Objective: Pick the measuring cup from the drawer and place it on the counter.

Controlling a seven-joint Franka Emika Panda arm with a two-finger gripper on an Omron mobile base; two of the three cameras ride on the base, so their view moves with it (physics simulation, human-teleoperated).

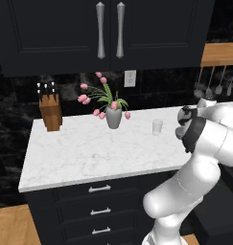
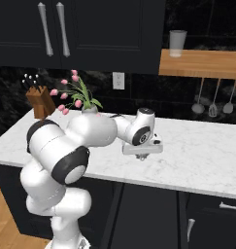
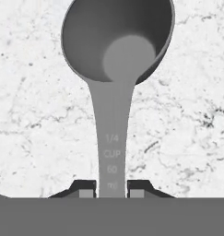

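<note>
At the bottom centre of the hand view, the hand [image 3: 112, 189] grips the flat handle of the measuring cup [image 3: 117, 41], its two dark fingertips [image 3: 85, 188] pressed against either side of the handle's end. The grey bowl of the cup sits at the top centre of that frame, open side toward the camera, with the white veined surface [image 3: 35, 120] spread behind it.

Raised lettering runs down the handle: "1/4", "CUP", "60" and, just above the fingertips, what appears to be "ml". No brand name is legible.

In the right base view, the hand [image 2: 142, 154] hangs in the middle of the frame, just above the marble surface [image 2: 202, 155], close to its front edge. Whether the cup already touches the slab cannot be told from any view.

The task looks well advanced: the cup is out of the drawer and held over the surface. What remains, by the look of it, is to lower it, let go and pull the arm clear.

Farther back, in the left base view, a whitish tumbler [image 1: 157, 127] stands at centre right, a vase of pink tulips [image 1: 113, 115] at centre, and a wooden knife block [image 1: 50, 111] at the left. A wall socket [image 1: 130, 78] sits on the dark backsplash beneath black upper cabinets [image 1: 65, 33].
</note>
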